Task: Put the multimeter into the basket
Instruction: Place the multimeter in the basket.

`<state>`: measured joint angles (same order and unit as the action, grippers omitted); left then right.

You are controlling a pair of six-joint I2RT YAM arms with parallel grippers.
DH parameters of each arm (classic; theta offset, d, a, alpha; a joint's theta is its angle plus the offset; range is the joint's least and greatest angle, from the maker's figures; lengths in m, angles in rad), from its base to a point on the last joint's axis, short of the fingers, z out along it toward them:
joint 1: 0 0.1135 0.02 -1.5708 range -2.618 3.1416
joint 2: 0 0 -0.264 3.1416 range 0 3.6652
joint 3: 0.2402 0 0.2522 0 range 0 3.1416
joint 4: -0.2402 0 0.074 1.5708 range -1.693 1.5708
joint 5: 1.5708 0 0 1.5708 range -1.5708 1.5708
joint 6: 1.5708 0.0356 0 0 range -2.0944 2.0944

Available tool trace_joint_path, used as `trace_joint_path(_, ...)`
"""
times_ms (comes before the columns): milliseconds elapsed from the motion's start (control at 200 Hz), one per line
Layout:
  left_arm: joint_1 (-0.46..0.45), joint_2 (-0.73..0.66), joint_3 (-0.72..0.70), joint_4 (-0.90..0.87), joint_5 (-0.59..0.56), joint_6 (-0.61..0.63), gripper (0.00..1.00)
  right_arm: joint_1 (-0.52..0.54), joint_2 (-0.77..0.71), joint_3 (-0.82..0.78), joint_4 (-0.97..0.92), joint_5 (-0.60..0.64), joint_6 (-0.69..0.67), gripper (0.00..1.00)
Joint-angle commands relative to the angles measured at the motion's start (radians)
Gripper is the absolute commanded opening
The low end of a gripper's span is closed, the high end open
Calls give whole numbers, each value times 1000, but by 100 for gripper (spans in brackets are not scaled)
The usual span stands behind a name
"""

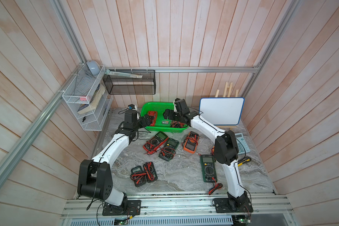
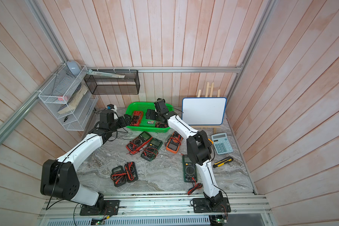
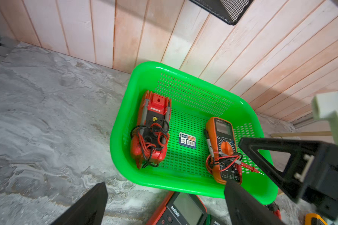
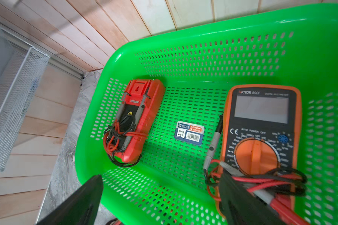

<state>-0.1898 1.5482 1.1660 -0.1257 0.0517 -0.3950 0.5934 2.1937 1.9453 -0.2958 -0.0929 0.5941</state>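
Observation:
The green basket (image 1: 157,106) (image 2: 143,105) stands at the back of the table. A red multimeter (image 3: 152,132) (image 4: 133,120) lies face down in it, and an orange multimeter (image 3: 222,144) (image 4: 261,126) lies face up beside it. My left gripper (image 1: 150,121) (image 3: 165,187) hangs open and empty by the basket's near left corner. My right gripper (image 1: 167,114) (image 4: 161,175) hovers open and empty over the basket, by the orange multimeter. On the table lie a red multimeter (image 1: 156,141), a green one (image 1: 168,149), an orange one (image 1: 191,141), two small black ones (image 1: 144,174) and a large green one (image 1: 208,168).
A whiteboard (image 1: 221,111) on an easel stands right of the basket. A calculator (image 1: 242,142) and a utility knife (image 1: 244,161) lie at the right edge. A black mesh bin (image 1: 129,82) and a white wire rack (image 1: 86,99) hang on the walls.

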Motion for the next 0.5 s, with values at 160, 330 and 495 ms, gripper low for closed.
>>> trace_joint_path(160, -44, 104, 142, -6, 61, 58, 100, -55, -194, -292, 203, -99, 18, 98)
trace_joint_path(330, -120, 103, 145, -38, 34, 106, 100, -67, -331, -499, 282, -103, 35, 98)
trace_joint_path(495, -179, 38, 63, -58, 18, 99, 100, -77, -455, -652, 321, -94, 45, 98)
